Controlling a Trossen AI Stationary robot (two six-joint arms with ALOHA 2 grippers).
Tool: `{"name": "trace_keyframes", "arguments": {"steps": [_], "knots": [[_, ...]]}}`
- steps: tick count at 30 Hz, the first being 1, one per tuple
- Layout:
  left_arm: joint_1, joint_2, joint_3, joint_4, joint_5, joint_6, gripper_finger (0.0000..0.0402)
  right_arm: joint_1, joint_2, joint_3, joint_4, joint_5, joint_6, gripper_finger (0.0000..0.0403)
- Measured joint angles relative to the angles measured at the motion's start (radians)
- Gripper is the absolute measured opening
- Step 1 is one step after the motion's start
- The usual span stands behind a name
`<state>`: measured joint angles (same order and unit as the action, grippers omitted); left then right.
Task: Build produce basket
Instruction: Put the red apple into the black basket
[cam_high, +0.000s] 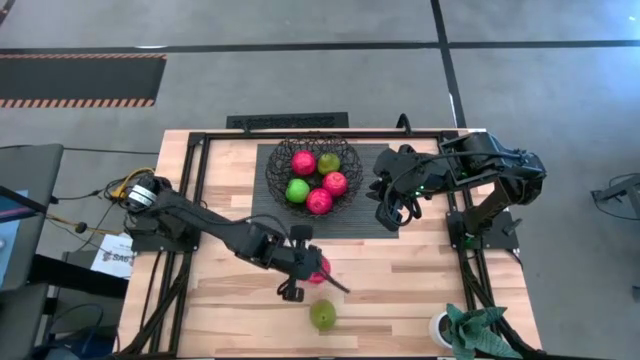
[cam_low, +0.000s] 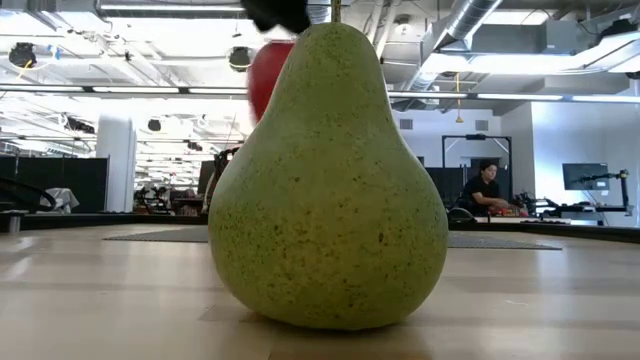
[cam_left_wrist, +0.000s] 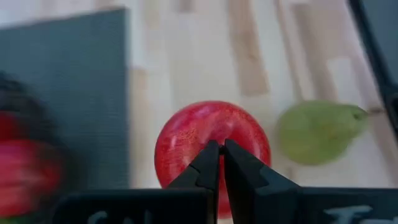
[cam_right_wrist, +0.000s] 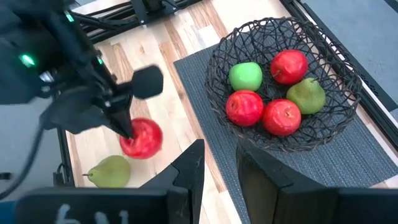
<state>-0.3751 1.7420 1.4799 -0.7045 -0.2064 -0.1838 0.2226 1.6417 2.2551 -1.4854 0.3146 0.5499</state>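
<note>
While my arms work: quick rundown
my left gripper (cam_high: 305, 268): clenched, fingertips touching red apple (cam_high: 318, 270)
pear (cam_high: 322, 315): just near-side of it
basket (cam_high: 314, 176): far off
my right gripper (cam_high: 394, 214): parted, right of basket

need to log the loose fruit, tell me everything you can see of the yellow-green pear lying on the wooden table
The yellow-green pear has dull, finely speckled skin, a wide rounded base, a narrow neck and a thin stem. It rests on the pale wooden table, outside the black wire basket and off the dark ribbed mat, near the table's front edge. Nothing grips it. A shiny red apple and the left gripper sit just beside it.
</note>
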Motion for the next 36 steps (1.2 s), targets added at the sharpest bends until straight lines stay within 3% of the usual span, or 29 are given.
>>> {"name": "trace_keyframes", "arguments": {"steps": [5,12,17,25,29,36], "knots": [[0.062,-0.003,0.173,-0.183,-0.100,0.059,0.0000,0.000,0.000,0.000,-0.003,0.000,-0.001,0.0114],[0.253,-0.003,0.297,-0.275,-0.075,0.095,0.0000,-0.003,-0.009,0.035,-0.024,0.000,-0.026,0.0114],[0.432,-0.003,0.299,-0.289,0.030,0.132,0.0000,0.001,-0.016,0.102,-0.024,0.000,-0.049,0.0113],[0.673,-0.002,0.299,-0.308,0.184,0.171,0.0000,0.008,-0.083,0.087,-0.010,0.000,-0.072,0.0111],[0.723,0.016,0.293,-0.320,0.215,0.175,0.0000,0.008,-0.103,0.086,-0.022,0.000,-0.073,0.0108],[0.728,0.026,0.152,-0.214,0.250,0.184,0.0000,0.015,-0.119,0.086,-0.028,0.000,-0.088,0.0107]]}}
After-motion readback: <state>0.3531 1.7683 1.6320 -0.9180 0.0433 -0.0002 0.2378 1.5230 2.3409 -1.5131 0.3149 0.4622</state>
